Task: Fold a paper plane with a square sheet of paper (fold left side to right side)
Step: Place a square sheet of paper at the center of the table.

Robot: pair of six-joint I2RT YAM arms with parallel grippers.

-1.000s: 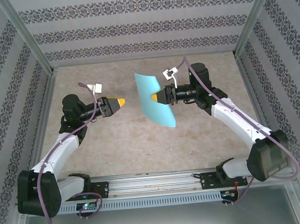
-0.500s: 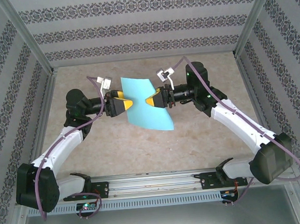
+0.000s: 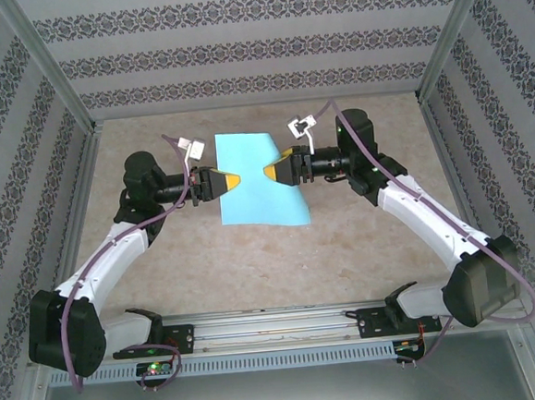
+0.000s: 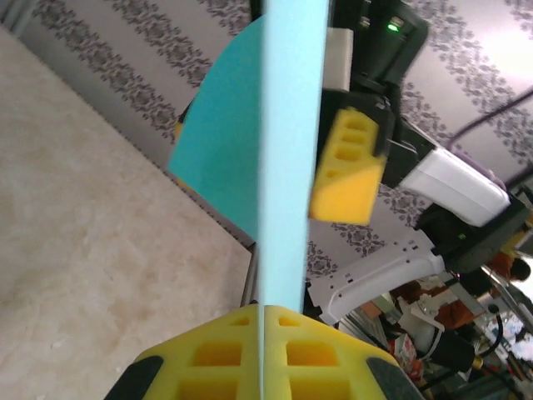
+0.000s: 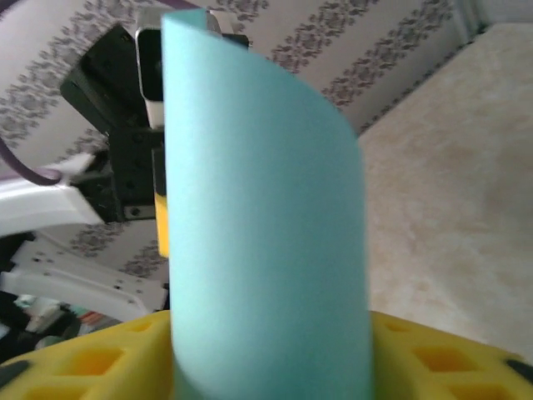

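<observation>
Square sheet of thin, plain light-turquoise paper (image 3: 265, 189) was held up in the air over the beige speckled tabletop (image 3: 346, 249), about mid-table, between the two arms and clear of the surface. It looked smooth and uncreased, with an even colour all over. The part nearer the left arm lay flat, and the rest bowed in a gentle curve toward the right arm. From overhead it sat slightly skewed, its near-right corner reaching furthest toward the arm bases.

Left gripper (image 3: 233, 180) was clenched on the sheet's left edge. In its wrist view the paper ran edge-on straight out of the seam between the closed yellow pads (image 4: 208, 358).

Right gripper (image 3: 269, 172) was at the opposite edge. Its yellow fingers (image 5: 433, 358) stood apart, and the curved paper rose between them unpinched.
</observation>
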